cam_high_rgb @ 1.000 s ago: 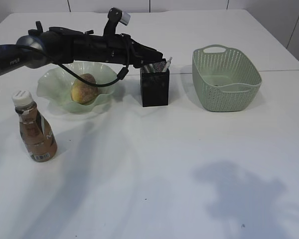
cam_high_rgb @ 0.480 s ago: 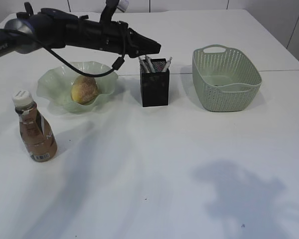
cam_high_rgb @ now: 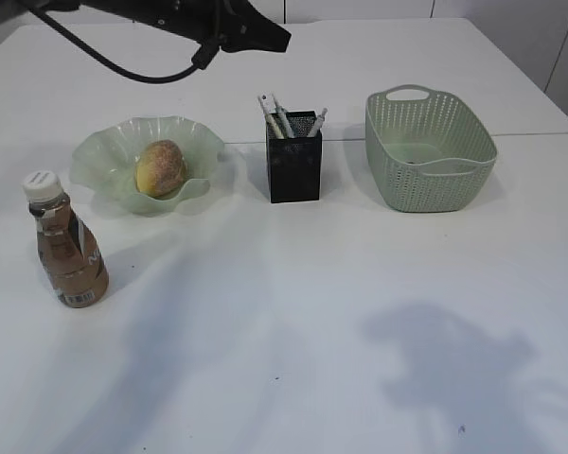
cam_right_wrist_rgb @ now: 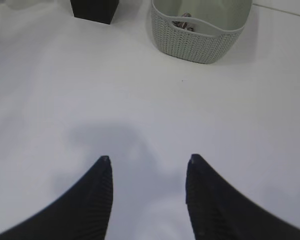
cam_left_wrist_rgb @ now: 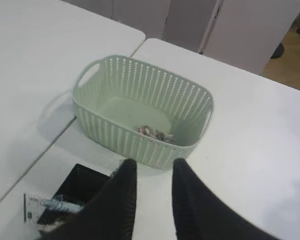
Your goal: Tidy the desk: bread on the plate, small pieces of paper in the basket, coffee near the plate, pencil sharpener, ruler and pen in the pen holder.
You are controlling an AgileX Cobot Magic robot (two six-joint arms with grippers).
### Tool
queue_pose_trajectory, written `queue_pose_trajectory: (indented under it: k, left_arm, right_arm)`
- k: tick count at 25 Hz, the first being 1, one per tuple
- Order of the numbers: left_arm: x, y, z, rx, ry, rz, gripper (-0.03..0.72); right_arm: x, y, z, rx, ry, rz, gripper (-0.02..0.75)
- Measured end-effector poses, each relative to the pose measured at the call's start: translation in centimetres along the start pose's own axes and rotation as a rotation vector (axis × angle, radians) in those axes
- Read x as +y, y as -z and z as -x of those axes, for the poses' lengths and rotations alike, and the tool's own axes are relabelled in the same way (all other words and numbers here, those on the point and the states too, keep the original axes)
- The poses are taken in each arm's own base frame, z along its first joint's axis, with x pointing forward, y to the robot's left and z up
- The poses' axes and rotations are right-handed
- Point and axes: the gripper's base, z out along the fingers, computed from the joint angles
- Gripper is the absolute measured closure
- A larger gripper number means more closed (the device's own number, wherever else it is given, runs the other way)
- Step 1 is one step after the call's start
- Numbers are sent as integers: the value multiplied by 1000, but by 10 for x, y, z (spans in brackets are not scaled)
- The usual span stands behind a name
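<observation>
Overhead, the left gripper (cam_left_wrist_rgb: 151,167) hangs empty, jaws narrowly parted, above the pen holder beside the basket (cam_left_wrist_rgb: 140,112) holding what look like paper scraps (cam_left_wrist_rgb: 155,133).

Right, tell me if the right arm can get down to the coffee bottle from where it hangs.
Probably not easily. The right tool hangs open over bare table in front of the basket, while the coffee bottle stands at the far left. Nothing blocks the path, but it is a long reach across.
</observation>
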Motion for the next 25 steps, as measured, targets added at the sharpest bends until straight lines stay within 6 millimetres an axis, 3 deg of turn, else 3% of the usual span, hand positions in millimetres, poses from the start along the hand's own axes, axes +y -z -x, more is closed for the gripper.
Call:
queue_pose_trajectory:
  k: [5, 9, 18, 25]
  left_arm:
    - [-20, 28, 23, 77, 61, 33, 524]
    - [-34, 45, 29, 178, 107, 42, 524]
    - [-57, 76, 49, 239, 202, 133, 524]
    - [-84, 87, 63, 324, 223, 331, 524]
  right_arm:
    - [1, 0, 3, -33, -5, 8, 351]
    - [1, 0, 5, -54, -13, 15, 351]
    - [2, 0, 8, -85, -20, 23, 351]
    - [2, 1, 10, -104, -22, 26, 351]
